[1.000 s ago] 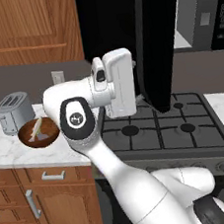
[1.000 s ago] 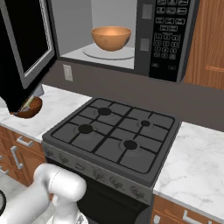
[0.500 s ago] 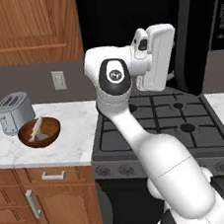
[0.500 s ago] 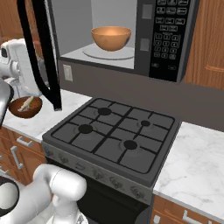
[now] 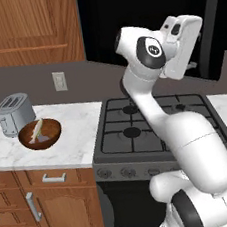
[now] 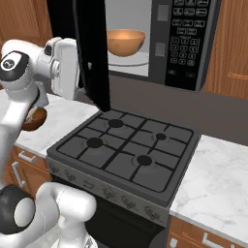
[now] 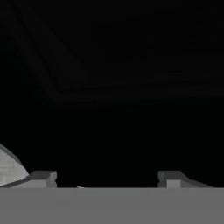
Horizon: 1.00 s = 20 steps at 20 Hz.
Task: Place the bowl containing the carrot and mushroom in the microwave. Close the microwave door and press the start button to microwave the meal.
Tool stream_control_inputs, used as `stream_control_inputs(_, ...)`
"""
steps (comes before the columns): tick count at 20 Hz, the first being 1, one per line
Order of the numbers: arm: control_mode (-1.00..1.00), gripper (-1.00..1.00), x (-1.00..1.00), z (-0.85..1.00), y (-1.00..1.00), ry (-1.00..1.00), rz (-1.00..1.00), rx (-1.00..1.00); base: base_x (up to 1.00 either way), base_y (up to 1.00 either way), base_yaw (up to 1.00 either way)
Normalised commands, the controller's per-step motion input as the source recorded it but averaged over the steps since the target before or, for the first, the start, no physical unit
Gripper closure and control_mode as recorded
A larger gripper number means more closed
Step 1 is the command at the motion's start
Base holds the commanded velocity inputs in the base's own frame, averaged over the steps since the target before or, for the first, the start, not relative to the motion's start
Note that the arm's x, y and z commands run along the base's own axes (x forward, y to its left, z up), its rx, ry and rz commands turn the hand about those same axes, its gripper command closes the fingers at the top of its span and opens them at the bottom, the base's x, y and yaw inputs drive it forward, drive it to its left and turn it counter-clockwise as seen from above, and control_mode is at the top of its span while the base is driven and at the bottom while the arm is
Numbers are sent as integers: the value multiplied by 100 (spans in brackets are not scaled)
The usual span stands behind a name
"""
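Observation:
The light orange-tan bowl [image 6: 126, 42] sits on the round turntable [image 6: 130, 59] inside the black microwave [image 6: 160, 29], whose button panel [image 6: 188, 43] is at its right. The bowl's rim hides the carrot and mushroom. The microwave door [image 6: 92, 53] stands about halfway swung in, edge-on in the right base view and a broad black face [image 5: 110, 25] in the left one. My gripper [image 7: 107, 178] is open, its fingertips [image 7: 43, 177] wide apart with nothing between them, right against the dark door. The white hand [image 6: 65, 68] is pressed to the door's outer side.
A darker brown bowl [image 5: 40, 134] with pale food and a silver toaster [image 5: 16, 113] stand on the marble counter [image 5: 78, 135] at the left. The black gas stove [image 6: 126, 150] lies directly below the microwave. Wooden cabinets [image 5: 24, 25] flank it.
The hand has swept from the left toward the microwave, pushing the door from wide open to about half shut. The bowl has stayed on the turntable.

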Motion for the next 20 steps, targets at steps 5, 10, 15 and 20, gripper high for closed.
stream_control_inputs(5,-100,-100,10,-1,-68,0,42,17,0,0,0)
stream_control_inputs(10,-100,-100,28,-20,-44,-5,56,13,0,0,0)
stream_control_inputs(15,-100,-100,46,-34,-31,-12,65,12,0,0,0)
stream_control_inputs(20,-100,-100,53,-29,-23,-14,65,9,0,0,0)
